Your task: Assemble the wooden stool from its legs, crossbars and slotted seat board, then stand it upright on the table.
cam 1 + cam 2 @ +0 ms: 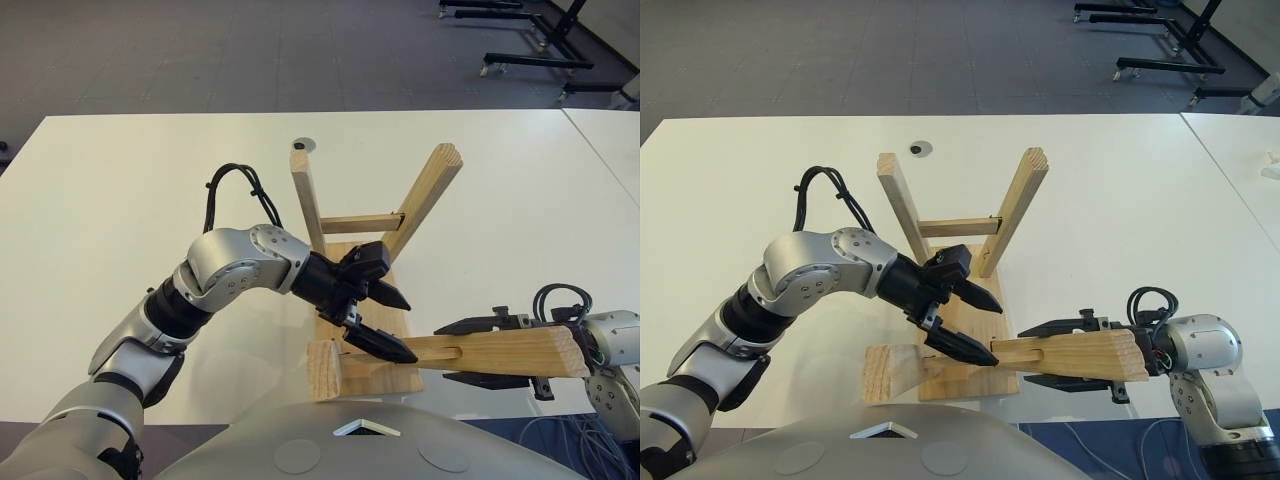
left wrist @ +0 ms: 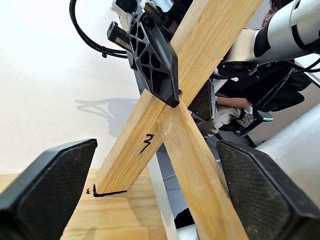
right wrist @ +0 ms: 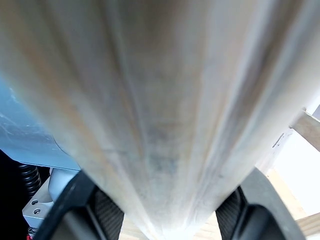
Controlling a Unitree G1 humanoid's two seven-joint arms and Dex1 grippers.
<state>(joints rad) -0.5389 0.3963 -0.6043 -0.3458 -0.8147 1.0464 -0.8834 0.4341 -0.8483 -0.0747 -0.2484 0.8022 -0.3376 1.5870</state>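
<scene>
Black pen marks (image 2: 146, 143), low on leg (image 2: 125, 170)

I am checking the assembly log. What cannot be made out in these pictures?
Head views: the left gripper covers part of the near crossbar and seat board.
Right wrist view: the blurred leg hides how the right gripper holds it.
Left wrist view: the numbered leg and the piece crossing it run off the edges.

Upright legs (image 1: 308, 200), crossbar (image 1: 360, 223) wall off seat board's (image 1: 400, 322) far end — gap above crossbar

White table (image 1: 120, 180) (grommet (image 1: 921, 148)); wheeled stands (image 1: 535, 60) behind.
</scene>
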